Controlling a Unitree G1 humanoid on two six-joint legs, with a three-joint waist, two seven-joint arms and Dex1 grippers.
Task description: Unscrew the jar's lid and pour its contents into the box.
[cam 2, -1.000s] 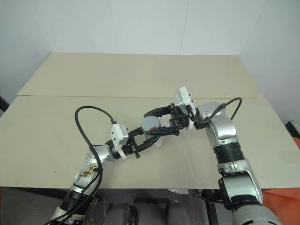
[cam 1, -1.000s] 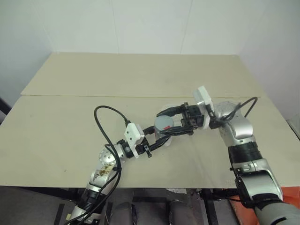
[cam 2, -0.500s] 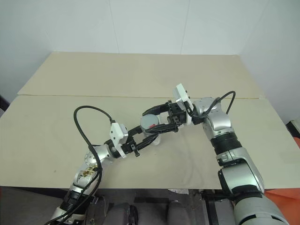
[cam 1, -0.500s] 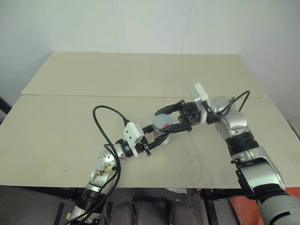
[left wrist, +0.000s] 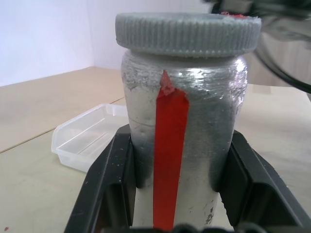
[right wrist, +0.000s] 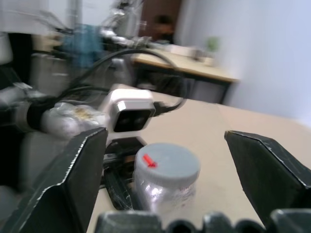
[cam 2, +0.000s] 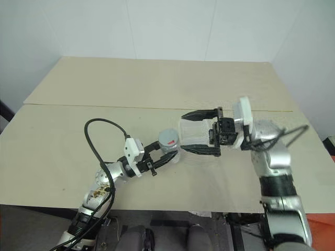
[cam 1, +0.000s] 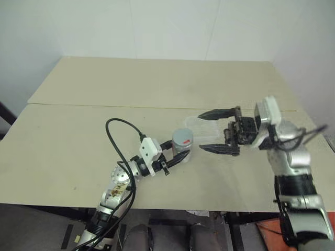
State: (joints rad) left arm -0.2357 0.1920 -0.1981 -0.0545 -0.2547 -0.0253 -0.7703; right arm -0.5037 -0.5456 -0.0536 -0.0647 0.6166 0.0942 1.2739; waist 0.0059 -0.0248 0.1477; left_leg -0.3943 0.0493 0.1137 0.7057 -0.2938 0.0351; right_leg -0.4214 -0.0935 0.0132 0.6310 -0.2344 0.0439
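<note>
The left gripper (cam 1: 175,158) is clamped on the jar (cam 1: 182,143), upright over the table (cam 1: 78,130) with its lid (left wrist: 187,30) on; the right gripper (cam 1: 219,130) hangs just beside it, jaws spread wide and empty (above the clear box (left wrist: 85,141)); a re-grip landing off-centre on the lid could slip, or twist the jar in the left fingers.
</note>
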